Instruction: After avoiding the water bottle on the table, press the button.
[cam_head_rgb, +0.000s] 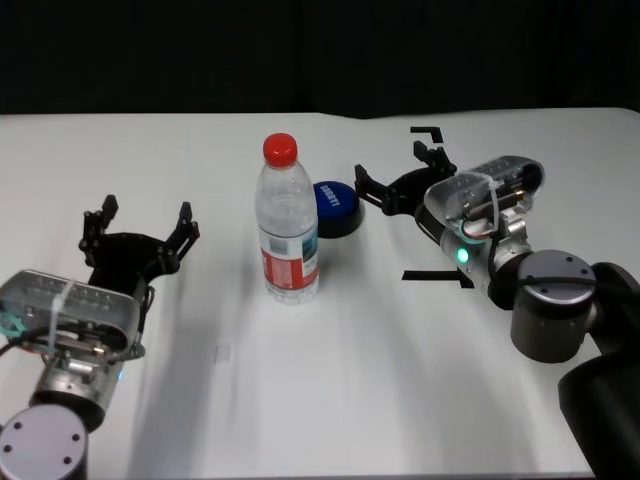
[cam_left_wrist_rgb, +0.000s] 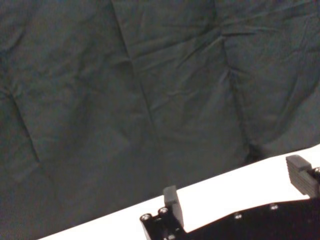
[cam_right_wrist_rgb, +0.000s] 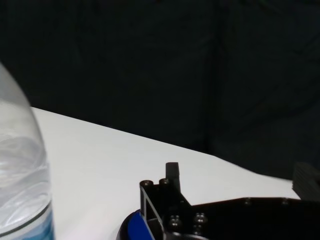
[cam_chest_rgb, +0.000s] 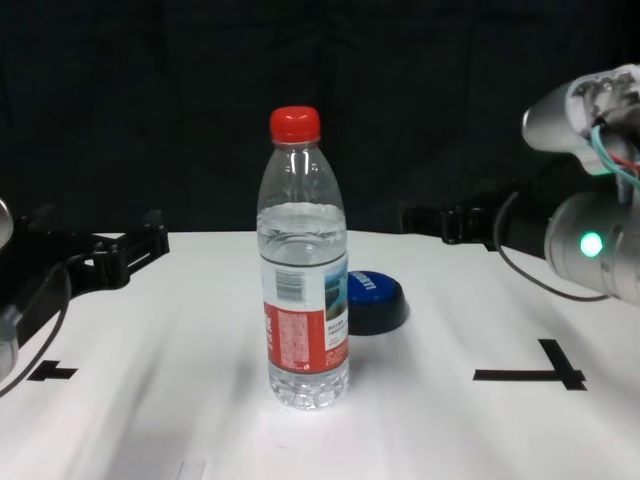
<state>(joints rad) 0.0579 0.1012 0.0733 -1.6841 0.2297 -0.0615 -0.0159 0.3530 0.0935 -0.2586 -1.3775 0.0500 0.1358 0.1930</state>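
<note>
The water bottle (cam_head_rgb: 288, 225), clear with a red cap and a red, white and blue label, stands upright mid-table; it also shows in the chest view (cam_chest_rgb: 305, 290) and the right wrist view (cam_right_wrist_rgb: 20, 175). The blue button (cam_head_rgb: 335, 208) on its black base sits just behind and right of the bottle, also visible in the chest view (cam_chest_rgb: 372, 298) and the right wrist view (cam_right_wrist_rgb: 137, 227). My right gripper (cam_head_rgb: 395, 170) is open and empty, just right of the button, one finger (cam_right_wrist_rgb: 172, 172) close by it. My left gripper (cam_head_rgb: 142, 215) is open and empty, left of the bottle.
The white table (cam_head_rgb: 330, 380) carries black tape marks: a T (cam_head_rgb: 440, 275) under my right arm, a corner (cam_head_rgb: 428, 131) at the back right, and a mark (cam_chest_rgb: 50, 372) at the left. A black curtain hangs behind the table.
</note>
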